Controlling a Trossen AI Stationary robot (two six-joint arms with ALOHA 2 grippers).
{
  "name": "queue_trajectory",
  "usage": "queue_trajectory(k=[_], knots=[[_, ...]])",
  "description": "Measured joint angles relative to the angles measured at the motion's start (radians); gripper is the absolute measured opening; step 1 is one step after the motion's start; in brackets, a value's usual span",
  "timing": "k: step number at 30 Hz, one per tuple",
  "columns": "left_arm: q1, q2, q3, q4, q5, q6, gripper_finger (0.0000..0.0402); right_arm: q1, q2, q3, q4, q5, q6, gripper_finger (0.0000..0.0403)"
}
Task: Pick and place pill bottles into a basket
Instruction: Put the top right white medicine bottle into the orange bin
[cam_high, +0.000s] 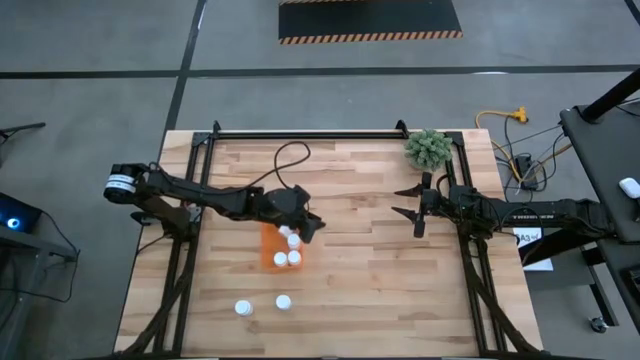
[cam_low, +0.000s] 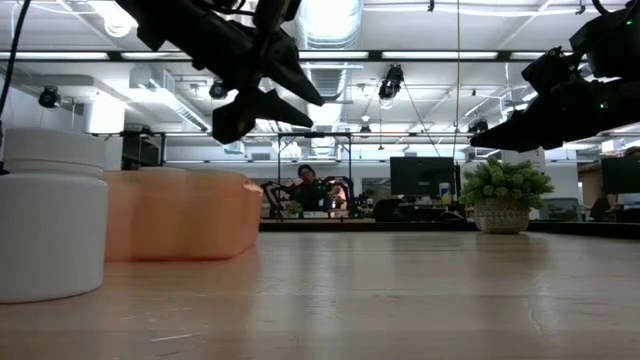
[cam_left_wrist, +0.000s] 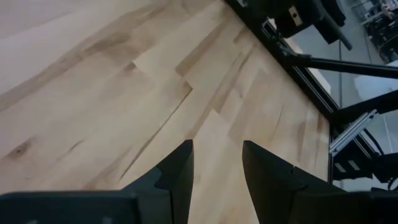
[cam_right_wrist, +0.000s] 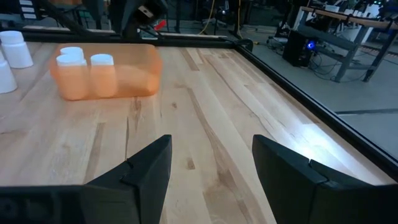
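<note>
The table (cam_high: 380, 290) is a wood slab bounded by a black frame (cam_high: 300, 133) on its far edge and both sides. The left gripper (cam_high: 318, 226) hangs above the basket (cam_high: 271, 249) at its far end, fingers (cam_left_wrist: 177, 171) spread with a narrow gap and holding nothing. The right gripper (cam_high: 408, 201) waits near the right edge at 3 o'clock from table centre, fingers (cam_right_wrist: 149, 168) partly open and empty.

Open room: the whole stretch from the basket toward 3 o'clock is bare wood up to the right gripper. The far-left quarter is bare except for a black cable (cam_high: 285, 160) looping across it. The plant (cam_high: 428, 149) stands in the far-right corner, at 12 o'clock from the right gripper.

Count, high view:
- Basket: one, left of centre, long axis running far to near.
- Bottles in the basket (cam_high: 287, 258): four visible, grouped at its near end; the arm hides the far end.
- Bottles on the table: two, at 6 o'clock from the basket near the front edge, one (cam_high: 243, 308) left of the other (cam_high: 283, 302), well apart from the basket.
- Plant: one.
</note>
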Motion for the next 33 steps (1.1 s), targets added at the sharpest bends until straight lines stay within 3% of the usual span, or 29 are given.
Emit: queue_trajectory(k=[11, 23, 27, 33], knots=[[0.0, 0.002, -0.011, -0.002, -0.176, -0.006, 0.0119, 0.0, 0.0, 0.0, 0.0, 0.001, 0.0, 0.0215], [-0.003, 0.001, -0.016, -0.002, -0.171, 0.067, 0.013, 0.0, 0.0, 0.0, 0.0, 0.001, 0.0, 0.0215], [-0.008, 0.002, -0.016, -0.032, -0.175, 0.044, 0.0193, 0.0, 0.0, 0.0, 0.0, 0.001, 0.0, 0.0215], [-0.007, -0.001, -0.015, -0.045, -0.179, -0.005, 0.0354, 0.0, 0.0, 0.0, 0.0, 0.001, 0.0, 0.0215]])
